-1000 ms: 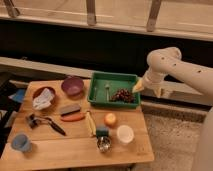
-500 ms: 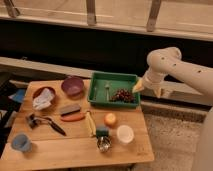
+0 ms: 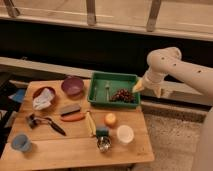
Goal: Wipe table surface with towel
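A crumpled white towel (image 3: 43, 99) lies in a reddish-brown bowl (image 3: 36, 91) at the left of the wooden table (image 3: 75, 150). My gripper (image 3: 148, 90) hangs off the white arm (image 3: 172, 62) just past the table's back right corner, beside the right rim of a green tray (image 3: 98, 80). It is far from the towel. Its fingers stand apart and hold nothing.
The tray holds grapes (image 3: 122, 95) and a fork (image 3: 106, 89). On the table are a purple bowl (image 3: 73, 85), grey block (image 3: 70, 109), carrot (image 3: 73, 118), banana (image 3: 90, 123), orange (image 3: 110, 119), white cup (image 3: 124, 134), metal cup (image 3: 103, 144), black tool (image 3: 46, 123) and blue cup (image 3: 20, 142).
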